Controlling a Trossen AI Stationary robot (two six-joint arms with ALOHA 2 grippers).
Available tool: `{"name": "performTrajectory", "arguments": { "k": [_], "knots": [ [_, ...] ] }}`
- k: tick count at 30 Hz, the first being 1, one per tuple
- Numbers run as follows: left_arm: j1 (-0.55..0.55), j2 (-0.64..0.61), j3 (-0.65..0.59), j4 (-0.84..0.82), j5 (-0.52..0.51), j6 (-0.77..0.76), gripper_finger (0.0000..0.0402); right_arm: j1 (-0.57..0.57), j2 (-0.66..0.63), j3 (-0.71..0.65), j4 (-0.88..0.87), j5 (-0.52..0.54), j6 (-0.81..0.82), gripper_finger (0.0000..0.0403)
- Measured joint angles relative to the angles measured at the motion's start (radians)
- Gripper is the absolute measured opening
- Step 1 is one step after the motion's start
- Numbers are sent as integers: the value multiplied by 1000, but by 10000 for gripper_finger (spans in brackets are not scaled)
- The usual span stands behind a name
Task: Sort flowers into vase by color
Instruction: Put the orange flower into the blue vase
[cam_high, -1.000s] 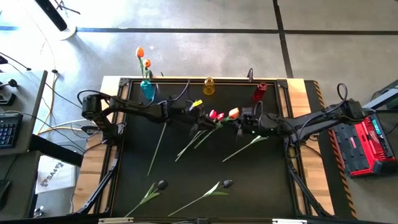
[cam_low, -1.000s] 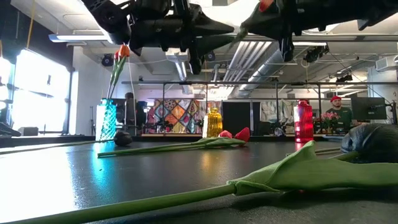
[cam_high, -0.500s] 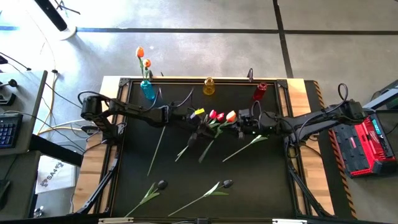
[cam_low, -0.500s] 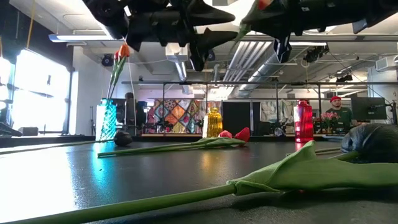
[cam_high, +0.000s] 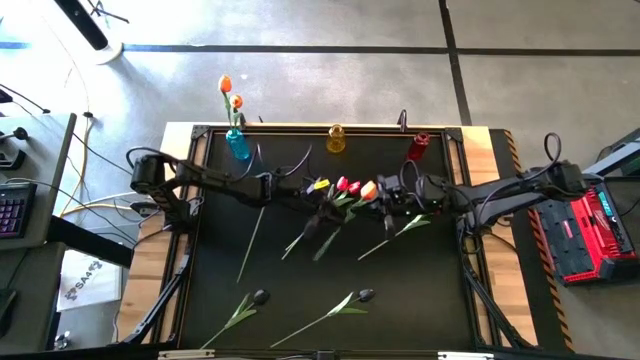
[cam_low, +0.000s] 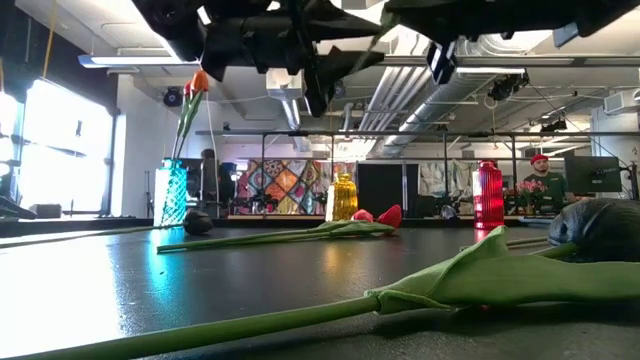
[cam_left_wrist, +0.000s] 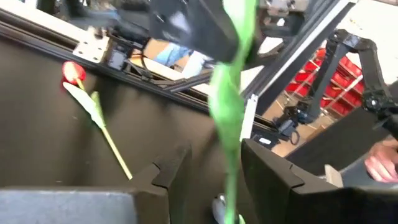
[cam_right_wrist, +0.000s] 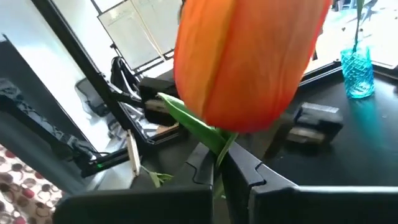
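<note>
Nearest on the worktop (cam_high: 420, 300) lie two black tulips (cam_high: 362, 295), untouched. Mid-worktop, raised, the right tool (cam_high: 385, 203) is clamped on the orange tulip (cam_high: 369, 188) just under its head; the left tool (cam_high: 320, 198) stands apart around its stem lower down. The stem (cam_left_wrist: 227, 118) looks light and bendy, so grip it near the head. Farther back stand blue (cam_high: 237, 145), amber (cam_high: 336, 138) and red (cam_high: 417, 147) vases. No readable writing.

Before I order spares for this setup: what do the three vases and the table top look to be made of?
The blue vase, yellow vase and red vase look like tinted glass or clear plastic: light glows through them and the blue one has a faceted pattern. The table top looks like hard, smooth black sheet; it mirrors the vases faintly.
</note>
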Motion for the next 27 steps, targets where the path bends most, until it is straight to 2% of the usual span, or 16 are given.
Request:
{"name": "performTrajectory", "arguments": {
  "k": [4,10,13,27],
  "knots": [
    [-7,0,0,3,20,1,88,-9,26,44,-48,-23,-6,0],
    [-7,0,0,3,66,-1,12,-7,36,58,-67,-73,5,0],
    [-7,1,0,1,98,-2,10,-7,36,58,-68,-99,21,0],
    [-41,1,2,5,95,0,1,-6,37,58,-70,-117,50,1]
  ]
}}
